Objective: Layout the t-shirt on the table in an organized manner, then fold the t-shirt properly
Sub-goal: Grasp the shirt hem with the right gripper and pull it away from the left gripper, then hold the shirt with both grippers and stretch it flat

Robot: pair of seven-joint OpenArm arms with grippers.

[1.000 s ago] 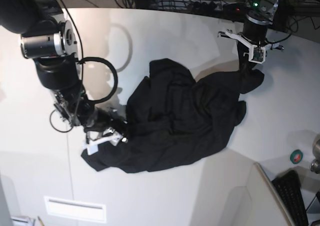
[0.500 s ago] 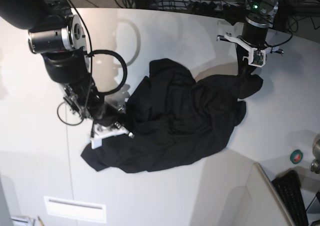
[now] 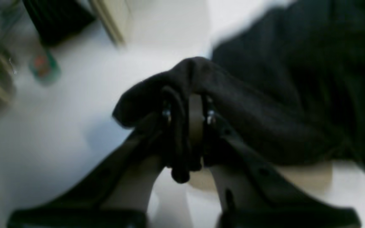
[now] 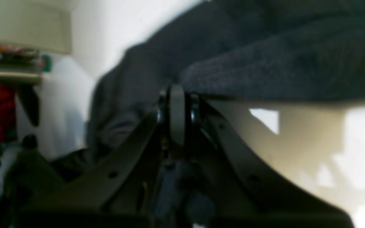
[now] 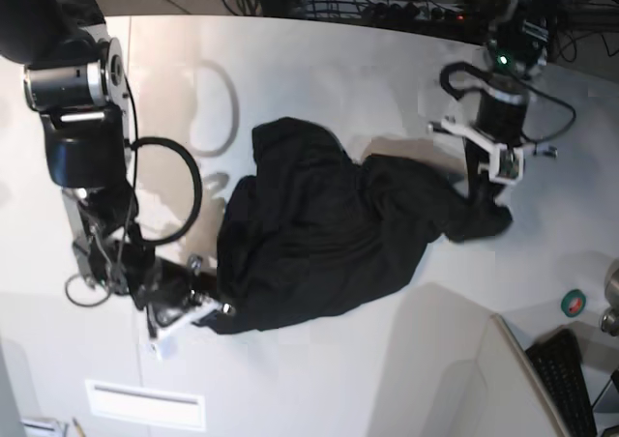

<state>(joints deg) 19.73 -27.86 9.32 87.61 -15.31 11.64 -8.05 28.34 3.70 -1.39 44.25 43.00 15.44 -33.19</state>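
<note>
Since the earlier base view, the right gripper (image 5: 215,307) has moved toward the near table edge and the left gripper (image 5: 481,197) has swung nearer, dragging the single black t-shirt (image 5: 319,234) between them across the white table (image 5: 319,79). The wrist views show the grips: left jaws pinch a bunched fold (image 3: 182,95), right jaws are clamped on a fabric edge (image 4: 176,104). One green tape roll (image 5: 573,304) lies beyond the left gripper.

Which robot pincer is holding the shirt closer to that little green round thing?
The left pincer, on the base view's right, gripping the t-shirt near the green roll. The right pincer grips the opposite end.
</note>
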